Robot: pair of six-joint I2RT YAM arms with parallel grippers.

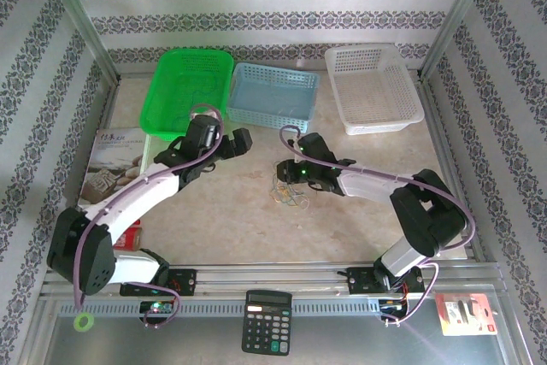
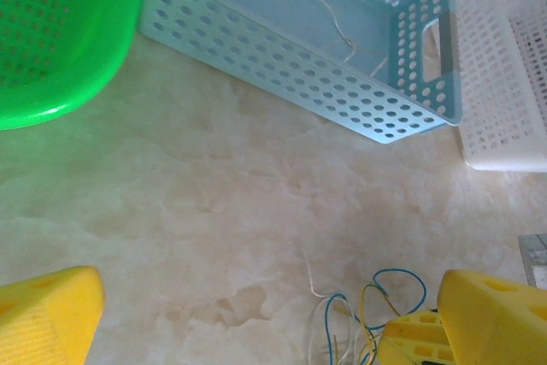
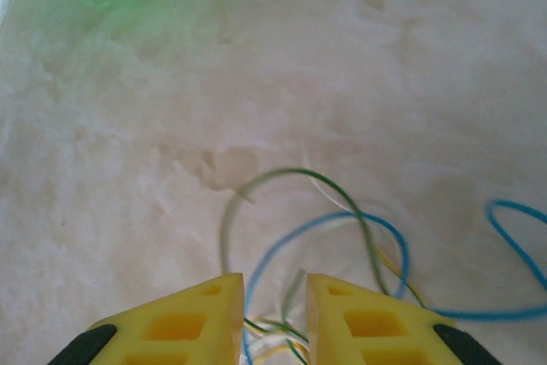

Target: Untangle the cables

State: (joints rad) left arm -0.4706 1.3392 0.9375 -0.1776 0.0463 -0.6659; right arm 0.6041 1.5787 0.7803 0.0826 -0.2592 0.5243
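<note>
The cables (image 1: 291,193) lie as a small tangle of thin green, blue, yellow and whitish loops on the marble tabletop, in the middle. My right gripper (image 1: 288,170) is down at the tangle's far edge. In the right wrist view its yellow fingers (image 3: 192,322) stand a narrow gap apart, and blue, green and yellow strands (image 3: 343,214) run through that gap without being pinched. My left gripper (image 1: 245,140) hovers wide open to the left of the tangle, nothing between its fingers (image 2: 47,318). The left wrist view has the loops (image 2: 380,301) at its lower right. One whitish wire (image 2: 329,14) lies inside the blue basket.
Three baskets line the back: green (image 1: 190,91), blue (image 1: 273,96), white (image 1: 373,87). A book (image 1: 111,168) lies at the left under the left arm. A calculator (image 1: 267,320) and a small packet (image 1: 464,312) sit on the front rail.
</note>
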